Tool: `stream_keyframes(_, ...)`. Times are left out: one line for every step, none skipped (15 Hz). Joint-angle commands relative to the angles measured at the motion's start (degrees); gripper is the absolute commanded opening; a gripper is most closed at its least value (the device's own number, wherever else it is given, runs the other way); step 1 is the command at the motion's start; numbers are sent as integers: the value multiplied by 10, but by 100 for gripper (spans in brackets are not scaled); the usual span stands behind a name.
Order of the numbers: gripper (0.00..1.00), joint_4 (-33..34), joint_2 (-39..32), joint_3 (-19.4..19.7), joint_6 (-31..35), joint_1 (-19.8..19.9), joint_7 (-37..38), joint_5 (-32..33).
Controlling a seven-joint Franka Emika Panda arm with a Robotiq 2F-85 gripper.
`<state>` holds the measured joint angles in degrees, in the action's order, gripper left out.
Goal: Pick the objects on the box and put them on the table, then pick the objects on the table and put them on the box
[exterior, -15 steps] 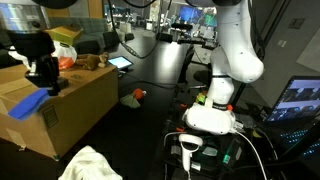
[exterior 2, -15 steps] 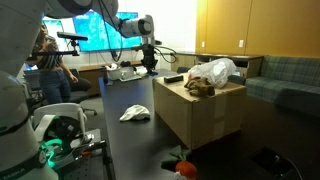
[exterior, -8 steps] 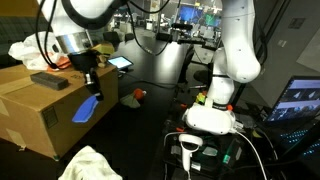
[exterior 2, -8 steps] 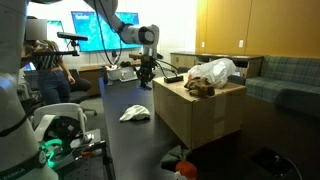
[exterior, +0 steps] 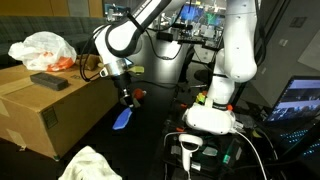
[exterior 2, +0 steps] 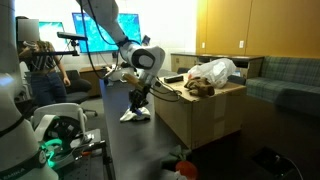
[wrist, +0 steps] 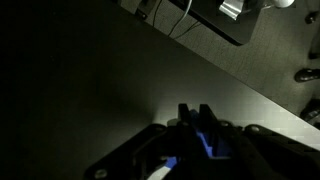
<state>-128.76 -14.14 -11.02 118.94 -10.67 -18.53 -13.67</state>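
Just off the box (exterior: 60, 115) edge, blue flat pad (exterior: 122, 119) hangs low over the black surface (exterior: 152, 125). Claw (exterior: 125, 102) is clamped on its top end. Dark grey slab (exterior: 48, 81) and white-and-orange plastic bag (exterior: 45, 48) sit on the box; large white cloth (exterior: 90, 164) lies on the surface.

My arm (exterior: 118, 40) is folded over and reaching low, gripper (exterior: 124, 103) pointing down at a tilt, jaws pinched on the blue flat pad (exterior: 123, 119).
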Motion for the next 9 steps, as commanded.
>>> stream_keyframes(11,-97,37,-7,74,27,-50,-34)
stream_keyframes(11,-116,38,-5,95,30,-52,-29)
stream_keyframes(11,-128,32,-5,117,32,-57,-21)
stream_keyframes(11,-145,29,-3,148,33,-61,-5)
stream_keyframes(11,-155,24,-4,173,34,-62,3)
stream_keyframes(11,-168,18,-3,217,31,-53,12)
stream_keyframes(11,-172,8,-6,253,32,-49,8)
stream_keyframes(11,-176,-3,-12,293,38,-55,-9)
stream_keyframes(11,-178,-13,-19,324,44,-54,-30)
